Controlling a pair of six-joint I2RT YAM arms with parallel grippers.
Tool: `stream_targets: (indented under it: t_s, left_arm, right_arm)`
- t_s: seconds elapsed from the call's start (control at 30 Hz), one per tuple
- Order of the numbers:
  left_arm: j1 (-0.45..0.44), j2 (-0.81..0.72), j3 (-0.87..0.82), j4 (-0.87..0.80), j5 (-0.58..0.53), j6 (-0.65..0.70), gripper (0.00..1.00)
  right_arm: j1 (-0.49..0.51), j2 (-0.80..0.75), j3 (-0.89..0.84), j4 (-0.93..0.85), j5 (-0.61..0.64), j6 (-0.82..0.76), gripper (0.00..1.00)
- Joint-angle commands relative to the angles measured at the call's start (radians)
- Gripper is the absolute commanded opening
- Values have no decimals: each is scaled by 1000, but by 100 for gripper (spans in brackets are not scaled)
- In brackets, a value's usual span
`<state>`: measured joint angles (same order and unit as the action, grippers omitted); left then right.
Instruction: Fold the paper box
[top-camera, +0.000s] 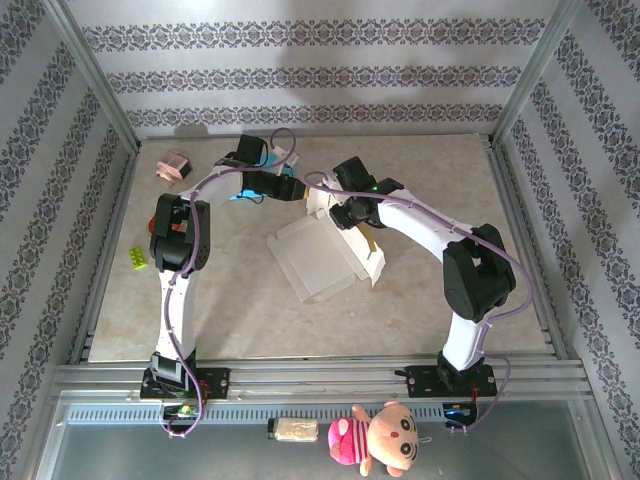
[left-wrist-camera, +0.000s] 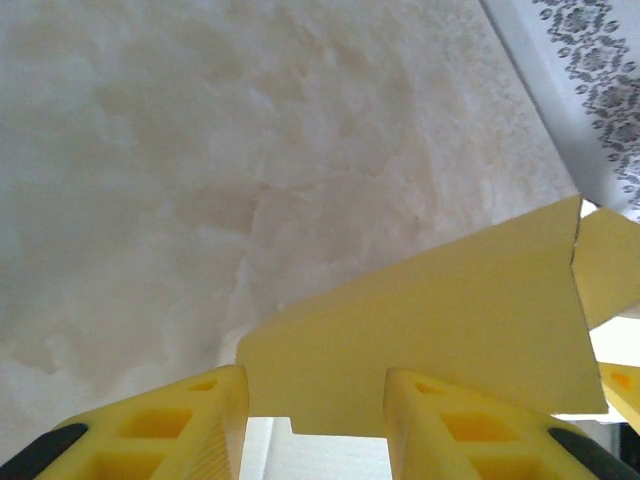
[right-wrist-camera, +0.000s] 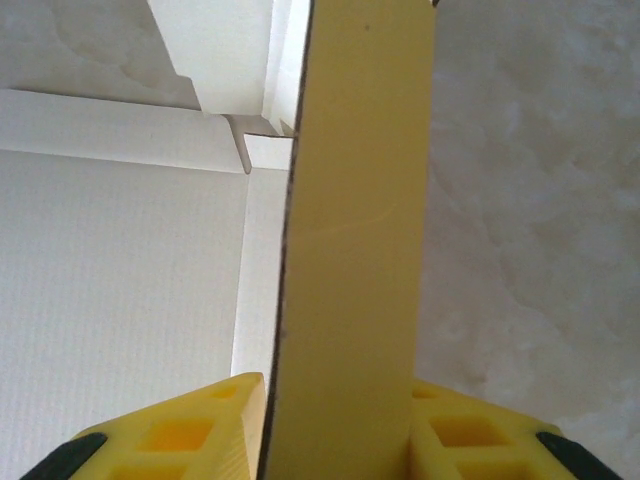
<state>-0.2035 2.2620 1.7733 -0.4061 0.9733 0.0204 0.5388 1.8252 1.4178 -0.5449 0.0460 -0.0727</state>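
Now, my left hand (left-wrist-camera: 315, 385) hangs at the far left corner of the paper box (top-camera: 315, 262), which lies half flat in the middle of the worktop (top-camera: 440, 170). Its fingers stand partly apart, a yellow flap (left-wrist-camera: 430, 330) face-on just beyond them, not pinched. To the right, my right hand (right-wrist-camera: 340, 400) is nearer the box's body. Its fingers stand partly open around an upright yellow panel (right-wrist-camera: 355, 200) running straight away from it; not gripped, I judge.

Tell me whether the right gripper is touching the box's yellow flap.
Touching. The right wrist view shows the yellow flap standing between the fingers of the right gripper, which are not closed on it.
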Motion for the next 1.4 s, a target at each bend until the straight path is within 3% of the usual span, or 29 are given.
stream_targets:
  t_s: [0.0, 0.47, 0.77, 0.97, 1.07, 1.2, 1.37]
  left_arm:
    - [-23, -56, -47, 69, 87, -40, 40]
    - [-28, -109, -225, 186, 98, -78, 40]
    - [-29, -117, -311, 251, 99, -106, 40]
    - [-30, -139, -318, 235, 53, 0, 44]
    - [-28, -141, -291, 182, 29, 81, 52]
    - [-27, -159, -288, 153, -25, 221, 54]
    - [-28, -187, -330, 274, -28, 329, 55]
  right_arm:
    - [-5, -34, -29, 1, -13, 24, 35]
    - [95, -14, -53, 31, 264, -91, 30]
    - [131, -20, -81, 54, 301, -131, 30]
    - [141, -6, -121, 83, 303, -140, 30]
    - [139, 14, -127, 86, 306, -152, 30]
    - [138, 44, -128, 88, 321, -176, 30]
    - [141, 57, -133, 91, 316, -188, 31]
